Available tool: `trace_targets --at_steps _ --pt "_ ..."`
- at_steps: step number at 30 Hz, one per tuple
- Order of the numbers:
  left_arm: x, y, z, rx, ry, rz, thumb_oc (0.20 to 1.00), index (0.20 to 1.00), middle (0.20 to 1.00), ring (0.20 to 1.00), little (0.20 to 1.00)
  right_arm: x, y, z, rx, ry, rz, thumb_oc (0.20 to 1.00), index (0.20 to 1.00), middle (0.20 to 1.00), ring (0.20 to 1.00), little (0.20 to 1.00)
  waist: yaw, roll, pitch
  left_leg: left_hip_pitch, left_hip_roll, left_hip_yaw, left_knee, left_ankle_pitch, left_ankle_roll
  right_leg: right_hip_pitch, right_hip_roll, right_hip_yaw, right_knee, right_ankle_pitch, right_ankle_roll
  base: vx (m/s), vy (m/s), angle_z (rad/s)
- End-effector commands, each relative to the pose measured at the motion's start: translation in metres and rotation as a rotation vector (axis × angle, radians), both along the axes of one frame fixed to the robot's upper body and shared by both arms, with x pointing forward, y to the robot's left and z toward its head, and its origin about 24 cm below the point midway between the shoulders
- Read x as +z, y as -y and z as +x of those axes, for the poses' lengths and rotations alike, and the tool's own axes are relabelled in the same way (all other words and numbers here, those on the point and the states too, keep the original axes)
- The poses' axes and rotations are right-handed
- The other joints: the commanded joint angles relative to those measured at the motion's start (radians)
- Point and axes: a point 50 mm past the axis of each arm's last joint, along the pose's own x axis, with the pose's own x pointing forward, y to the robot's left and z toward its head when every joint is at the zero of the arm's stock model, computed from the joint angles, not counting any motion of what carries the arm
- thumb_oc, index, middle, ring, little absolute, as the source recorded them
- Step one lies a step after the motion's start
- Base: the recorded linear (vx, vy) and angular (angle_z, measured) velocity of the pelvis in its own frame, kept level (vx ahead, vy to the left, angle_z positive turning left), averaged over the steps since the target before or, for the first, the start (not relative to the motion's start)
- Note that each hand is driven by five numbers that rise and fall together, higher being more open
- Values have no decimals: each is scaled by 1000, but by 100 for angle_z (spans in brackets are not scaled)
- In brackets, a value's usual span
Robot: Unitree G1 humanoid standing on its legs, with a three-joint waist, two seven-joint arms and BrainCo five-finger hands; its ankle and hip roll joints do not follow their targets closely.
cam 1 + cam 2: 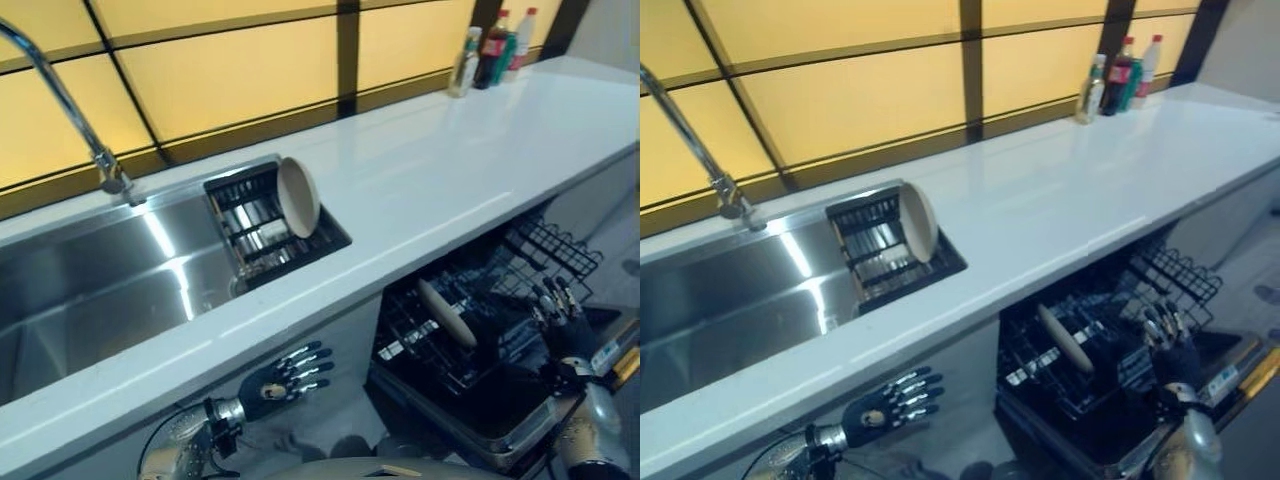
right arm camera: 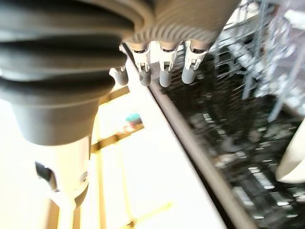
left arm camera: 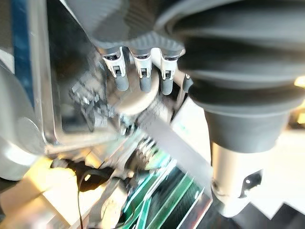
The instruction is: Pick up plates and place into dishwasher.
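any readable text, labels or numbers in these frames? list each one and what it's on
None can be read.
Bottles at the far end of the counter: labels too small to make out.
Patch beside the right hand, on the dishwasher edge: print blurred.
Plate in the sink rack and plate in the dishwasher: plain.

You see warm yellow light glowing through the window panels (image 1: 230, 70) behind the white counter (image 1: 440, 170). Bright streaks of glare run across the steel sink (image 1: 100, 280). The dishwasher rack (image 1: 470, 330) below sits in dim shadow. Both wrist views are heavily blurred, with washed-out bright patches.
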Motion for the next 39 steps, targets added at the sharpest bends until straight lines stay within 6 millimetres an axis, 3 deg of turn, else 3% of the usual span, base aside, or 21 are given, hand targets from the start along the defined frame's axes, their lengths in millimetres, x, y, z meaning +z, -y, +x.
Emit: trace_targets --at_steps 1,5,12,19,24,28,33,39 --pt "35 28 27 -28 210 -48 1000 1000 1000 1000 1000 50 -13 26 -24 259 -67 1000 1000 1000 1000 1000 -25 1 10 47 19 -24 59 -143 47 -98 5 52 -5 82 96 -87 94 -3" --pt "60 54 40 -73 286 -105 1000 1000 1000 1000 1000 69 -30 34 9 385 -14 1000 1000 1000 1000 1000 -18 2 2 35 9 -52 39 -125 46 -82 14 57 -23 79 87 -69 100 0" --pt "96 98 43 -215 466 -116 1000 1000 1000 1000 1000 85 -48 50 23 448 44 1000 1000 1000 1000 1000 9 2 -22 24 -6 -86 -3 -99 45 -59 12 36 -40 86 85 -39 115 14" --pt "158 118 58 -80 608 -328 1000 1000 1000 1000 1000 93 -80 60 42 494 154 1000 1000 1000 1000 1000 32 -2 -46 24 -19 -86 -26 -94 55 -55 -6 15 -40 100 91 -17 88 12" --pt "200 102 76 165 730 -358 1000 1000 1000 1000 1000 116 -86 55 9 580 170 1000 1000 1000 1000 1000 47 -6 -58 17 -29 -95 -22 -95 61 -57 -12 14 -23 107 93 -15 57 5" --pt "212 78 91 393 785 -254 1000 1000 1000 1000 1000 139 -84 50 13 660 104 1000 1000 1000 1000 1000 64 -7 -63 15 -38 -110 -15 -96 65 -53 -14 5 -14 105 92 0 50 5" --pt "210 52 104 583 798 -128 1000 1000 1000 1000 1000 160 -89 47 95 721 -106 1000 1000 1000 1000 1000 98 -12 -66 0 -43 -135 -3 -94 61 -38 -21 -16 -10 90 87 -1 24 8" --pt "196 25 120 754 849 114 1000 1000 1000 1000 1000 154 -92 76 253 534 -370 1000 1000 1000 1000 1000 137 -40 -65 -14 -37 -156 23 -96 49 -18 -19 -48 -8 57 69 4 -14 15"
